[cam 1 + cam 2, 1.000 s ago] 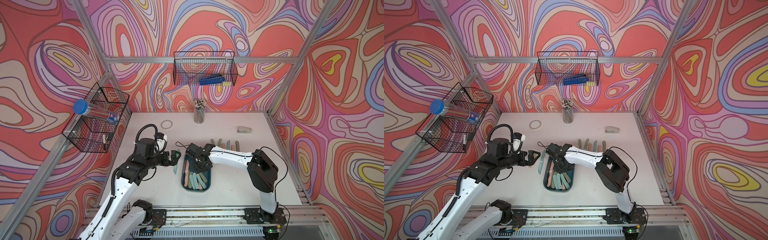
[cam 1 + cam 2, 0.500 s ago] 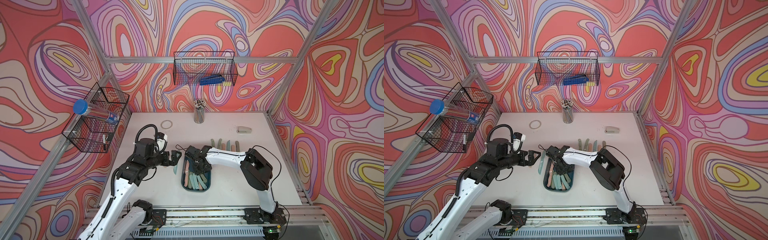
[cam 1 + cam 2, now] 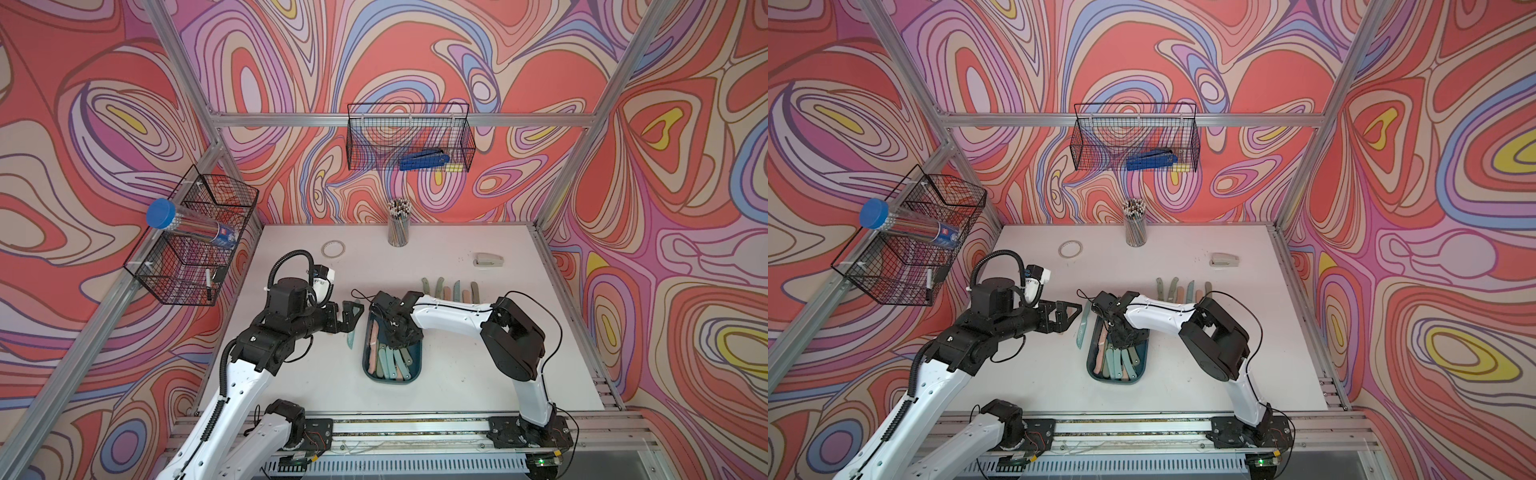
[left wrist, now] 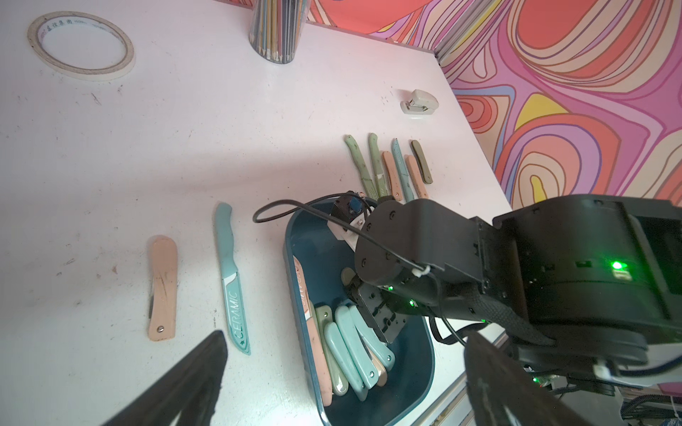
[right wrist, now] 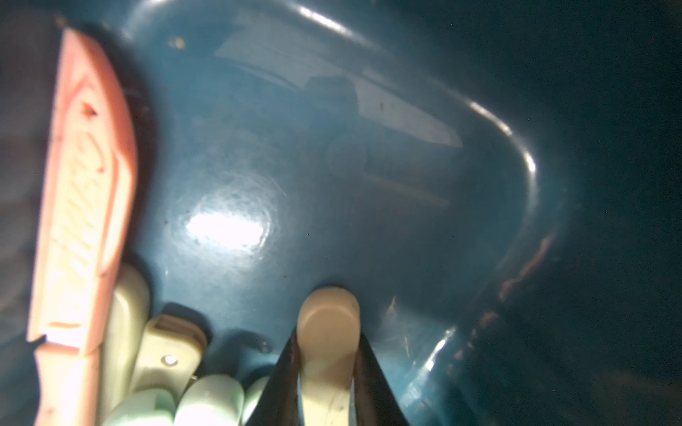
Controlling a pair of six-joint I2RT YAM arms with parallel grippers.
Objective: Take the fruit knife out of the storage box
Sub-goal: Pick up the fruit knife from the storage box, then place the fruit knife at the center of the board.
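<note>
Teal box (image 3: 417, 365) sits just below the centre of both top views, and my right gripper (image 5: 328, 341) is down inside its upper end there, fingers (image 5: 372, 380) pinched against both sides of a beige knife (image 5: 328, 324) that is in the box beside the other knives (image 3: 390, 363). My left gripper (image 3: 353, 316) hangs just left of the box in the frame, fingers spread wide, holding nothing.

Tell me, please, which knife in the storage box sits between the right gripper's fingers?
The beige-handled knife: the right gripper clamps its handle from both sides, while the pink knife and the mint ones lie aside, untouched.
</note>
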